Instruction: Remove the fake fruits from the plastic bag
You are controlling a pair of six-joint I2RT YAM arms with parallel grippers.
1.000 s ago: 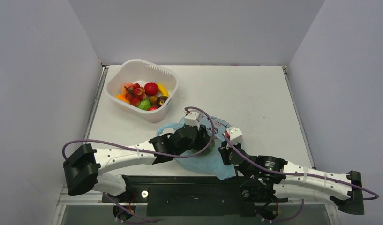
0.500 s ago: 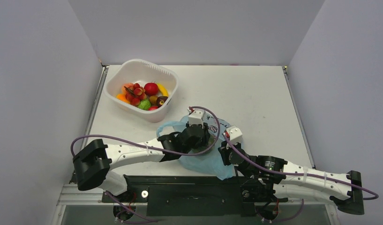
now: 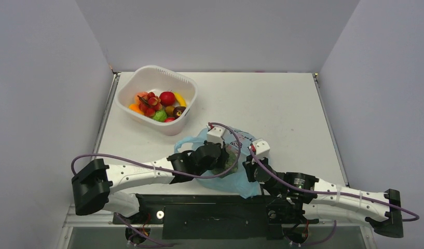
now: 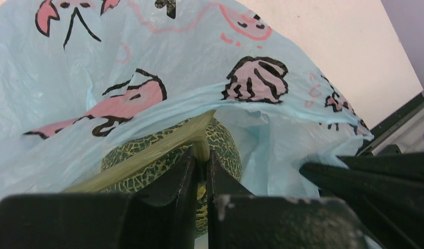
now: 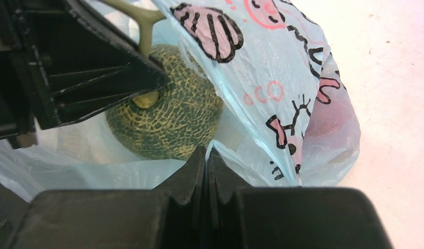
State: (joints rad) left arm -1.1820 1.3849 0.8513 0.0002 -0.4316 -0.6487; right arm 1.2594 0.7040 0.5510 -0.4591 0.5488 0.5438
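Moved since one second ago: left arm drawn slightly toward 6 o'clock, and green is now seen in the bag mouth from above; right arm unchanged.

1. Table. Pale top, on which all the items below are carried.
2. White tub. Set at 10 o'clock on the table. A heap of fake fruits is held in it, already out of the bag.
3. Plastic bag. Light-blue printed film, lying at 6 o'clock, close to the tub. Judged thin, soft and slippery; it is best held by a pinch of its rim. A reddish shape is glimpsed through the film at 3 o'clock in the right wrist view; whether it is a fruit cannot be told.
4. Netted green melon. Found inside the bag, under a fold of film. Judged a rigid, hollow, light shell whose round body looks too broad for the jaws.
5. Left gripper. Entered into the bag mouth from 8 o'clock, with its jaws clamped on the melon's stem.
6. Right gripper. Placed at the bag's 4 o'clock edge, with its jaws pressed together on a pleat of film.
7. Stem. Olive, thin, rising from the melon's crown. Judged the proper hold, though it may flex or slide if pulled sideways.
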